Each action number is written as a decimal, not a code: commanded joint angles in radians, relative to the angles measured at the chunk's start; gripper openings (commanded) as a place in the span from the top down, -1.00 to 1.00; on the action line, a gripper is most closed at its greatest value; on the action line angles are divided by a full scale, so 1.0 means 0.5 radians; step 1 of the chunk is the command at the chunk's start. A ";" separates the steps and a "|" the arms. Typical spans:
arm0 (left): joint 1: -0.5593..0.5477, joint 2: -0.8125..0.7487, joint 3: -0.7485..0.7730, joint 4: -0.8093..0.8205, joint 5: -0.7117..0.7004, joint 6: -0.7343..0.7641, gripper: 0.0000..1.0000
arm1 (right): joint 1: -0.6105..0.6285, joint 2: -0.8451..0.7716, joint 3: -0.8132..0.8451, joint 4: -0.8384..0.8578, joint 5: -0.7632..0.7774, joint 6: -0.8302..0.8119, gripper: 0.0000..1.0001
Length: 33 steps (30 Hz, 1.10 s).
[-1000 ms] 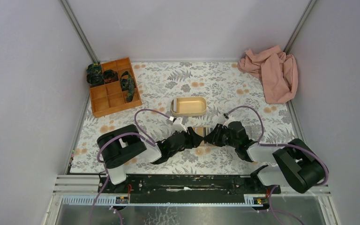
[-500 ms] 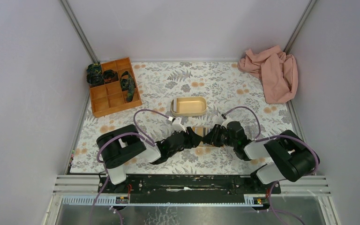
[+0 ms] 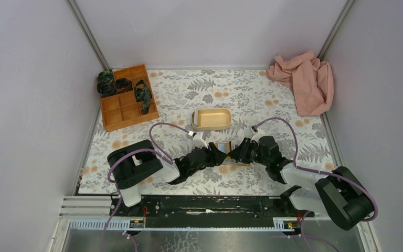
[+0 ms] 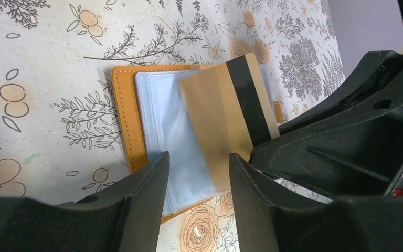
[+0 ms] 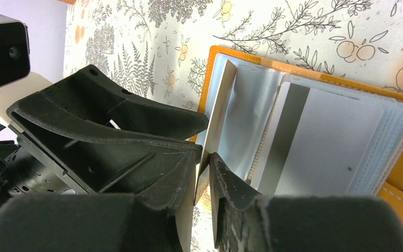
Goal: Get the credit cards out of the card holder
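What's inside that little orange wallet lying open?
Pale blue plastic sleeves. The right gripper pinches a gold card with a black stripe, partly out; a silver striped card sits sleeved. Any cards beneath are hidden.

Bright, even light comes from above, so diffuse that the card holder (image 3: 223, 147) casts almost no shadow in the top view. Only faint grey shade lies on the floral mat (image 3: 273, 100) on either side of it. That view is sharp, though the wall rails (image 3: 86, 34) behind the holder lean outward. In the left wrist view the holder is crisp and its clear sleeves (image 4: 162, 121) carry a pale sheen, while the left gripper (image 4: 198, 160) in front of it is near-black and soft-edged. In the right wrist view the sleeves glare whiter, and the right gripper (image 5: 205, 160) in front of the holder blurs into matte darkness.
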 commanded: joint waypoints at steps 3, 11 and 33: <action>-0.006 0.023 -0.032 -0.151 0.041 0.033 -0.07 | -0.016 -0.040 0.029 0.032 -0.010 -0.032 0.69; -0.007 -0.043 -0.048 -0.159 0.045 0.040 -0.07 | -0.025 -0.187 0.028 -0.155 0.102 -0.078 1.00; -0.009 -0.750 -0.217 0.008 0.325 0.217 -0.16 | -0.023 -1.082 -0.072 -0.283 -0.215 0.045 1.00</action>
